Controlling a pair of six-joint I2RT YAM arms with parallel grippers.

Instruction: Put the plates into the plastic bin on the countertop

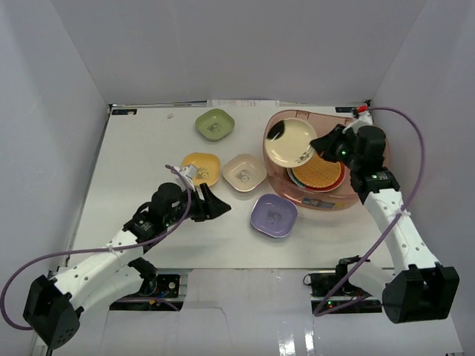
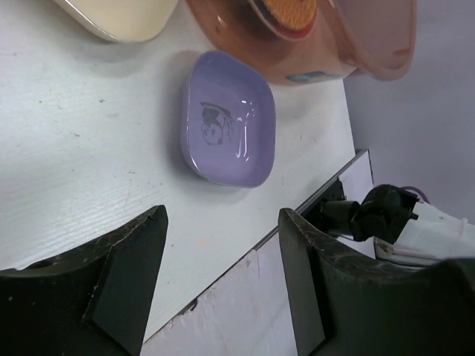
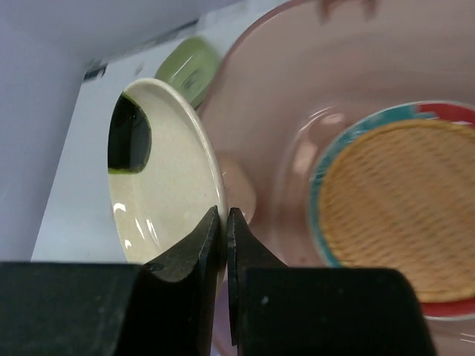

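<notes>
My right gripper [image 1: 320, 143] [image 3: 225, 213] is shut on the rim of a round cream plate [image 1: 290, 143] [image 3: 159, 189] and holds it tilted above the plastic bin [image 1: 282, 182] [image 3: 297, 81]. In the bin lies a stack with the woven-look orange plate [image 1: 321, 172] [image 3: 404, 204] on top of teal and red ones. On the countertop [image 1: 133, 163] sit a green plate [image 1: 215, 124], a yellow plate [image 1: 202, 168], a cream square plate [image 1: 244, 171] and a lavender plate [image 1: 274, 214] [image 2: 226, 119]. My left gripper [image 1: 216, 203] [image 2: 223, 222] is open and empty, left of the lavender plate.
White walls [image 1: 59, 89] enclose the countertop on three sides. The countertop's near edge [image 2: 297, 215] lies just below the lavender plate. The right arm's purple cable [image 1: 415, 148] loops by the right wall.
</notes>
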